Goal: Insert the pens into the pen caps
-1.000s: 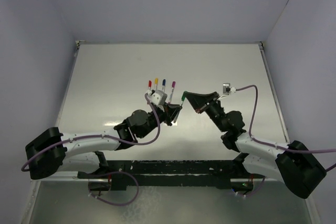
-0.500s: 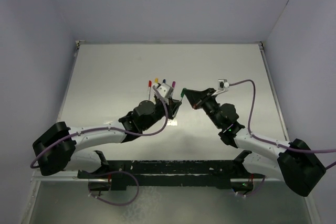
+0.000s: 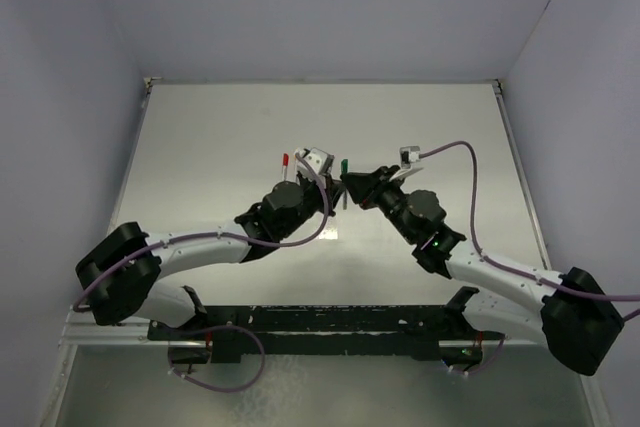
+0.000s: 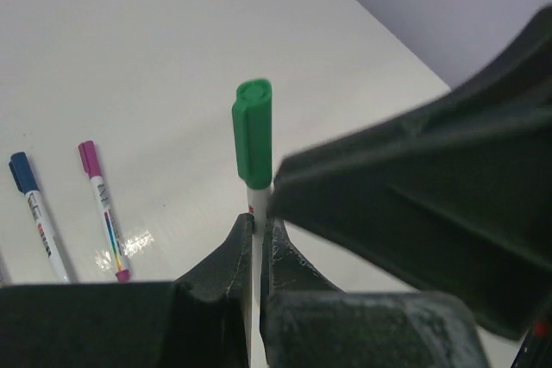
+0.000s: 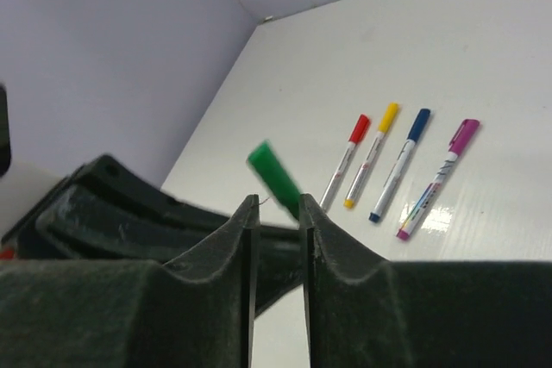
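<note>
The left gripper (image 4: 258,223) clamps the white pen (image 4: 257,197) just under the green cap (image 4: 252,131), the right gripper (image 5: 278,213) is nearly shut beside that cap, can't tell if it's gripping it; I'd press straight along the pen until seated, with the other capped pens (image 5: 398,165) lying on the tabletop (image 4: 172,40) beyond the cap.

A glossy white rectangular tabletop (image 3: 200,147) was enclosed on three sides by plain pale lavender walls (image 3: 320,7); lighting was diffuse.
</note>
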{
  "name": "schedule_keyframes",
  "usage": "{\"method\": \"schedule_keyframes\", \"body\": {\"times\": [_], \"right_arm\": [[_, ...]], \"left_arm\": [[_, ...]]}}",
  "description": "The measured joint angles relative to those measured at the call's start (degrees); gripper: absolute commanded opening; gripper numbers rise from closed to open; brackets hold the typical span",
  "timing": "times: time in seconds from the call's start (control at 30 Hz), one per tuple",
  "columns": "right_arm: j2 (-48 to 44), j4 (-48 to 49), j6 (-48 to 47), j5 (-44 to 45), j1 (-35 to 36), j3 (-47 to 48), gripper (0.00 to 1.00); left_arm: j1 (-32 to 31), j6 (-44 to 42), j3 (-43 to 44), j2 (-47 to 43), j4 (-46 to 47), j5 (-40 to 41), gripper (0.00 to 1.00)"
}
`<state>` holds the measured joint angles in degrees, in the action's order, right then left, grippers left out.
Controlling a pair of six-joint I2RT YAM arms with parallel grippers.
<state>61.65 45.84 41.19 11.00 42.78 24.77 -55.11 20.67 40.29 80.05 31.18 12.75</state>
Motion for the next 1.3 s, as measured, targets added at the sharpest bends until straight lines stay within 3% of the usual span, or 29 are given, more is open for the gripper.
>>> {"method": "schedule_keyframes", "body": {"times": [0.23,0.5,0.9,1.3], "right_arm": [[-4.9,-9.2,-5.7,0.1,2.4,3.7,0.44],[-16.1,-17.3,-8.6,6.5,2.5,3.8,0.46],[-26.7,-33.7,-7.3,19.3,2.5,1.6,0.46],[-27.7,-41.4,-4.1,23.0,2.5,-0.1,0.46]], "left_arm": [[1.2,2.8,0.0,2.0,4.8,3.6,0.0],[1.2,3.8,0.9,8.3,2.7,5.0,0.0],[5.4,3.3,16.1,24.1,-6.1,4.0,0.0],[11.8,2.3,31.6,37.8,-13.7,0.0,0.0]]}}
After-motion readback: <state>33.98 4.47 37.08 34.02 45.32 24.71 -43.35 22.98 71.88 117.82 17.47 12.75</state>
